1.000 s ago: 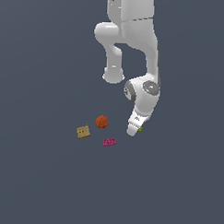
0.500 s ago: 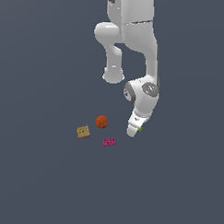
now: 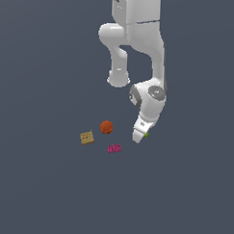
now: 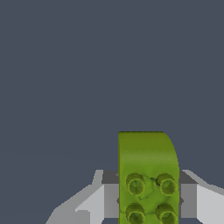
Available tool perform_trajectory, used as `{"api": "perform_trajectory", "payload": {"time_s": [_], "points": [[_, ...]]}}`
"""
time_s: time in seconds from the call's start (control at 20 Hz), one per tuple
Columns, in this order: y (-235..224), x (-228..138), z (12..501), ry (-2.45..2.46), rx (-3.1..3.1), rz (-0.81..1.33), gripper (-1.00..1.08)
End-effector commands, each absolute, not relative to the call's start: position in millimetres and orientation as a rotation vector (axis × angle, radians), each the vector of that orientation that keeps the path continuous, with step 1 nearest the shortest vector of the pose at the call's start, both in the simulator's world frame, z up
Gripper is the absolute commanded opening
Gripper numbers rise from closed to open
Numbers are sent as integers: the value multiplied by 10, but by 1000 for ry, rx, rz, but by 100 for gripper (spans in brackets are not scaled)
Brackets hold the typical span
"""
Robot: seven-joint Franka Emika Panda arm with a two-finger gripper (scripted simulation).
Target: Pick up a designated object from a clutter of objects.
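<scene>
lime-green brick sits gripped between the pincer's closed fingers.

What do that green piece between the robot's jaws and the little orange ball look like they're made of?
The green brick looks like moulded plastic: smooth, slightly glossy, with round studs on top. The orange ball has a matte, faintly mottled surface, perhaps rubber or fruit peel; it is too small to tell.

Block: farthest toward the exterior view's left, resting on the floor.
Ball: just beside the block, on its right and farther back.
Studded brick: nearer the camera than the ball, right of the block.
Second brick: between the pincer's fingers, right of the others.
</scene>
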State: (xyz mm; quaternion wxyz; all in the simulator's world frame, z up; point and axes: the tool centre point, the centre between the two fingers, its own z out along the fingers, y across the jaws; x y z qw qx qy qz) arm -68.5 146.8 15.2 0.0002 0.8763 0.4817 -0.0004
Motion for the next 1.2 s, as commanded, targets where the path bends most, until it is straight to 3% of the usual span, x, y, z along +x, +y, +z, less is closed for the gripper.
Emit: {"api": "perform_trajectory", "payload": {"time_s": [0.0, 0.5, 1.15], "points": [[1438, -687, 197, 1512, 2753, 0, -100], [1153, -744, 630, 1513, 2751, -1, -100], [520, -870, 1640, 1516, 2753, 2, -100]]}}
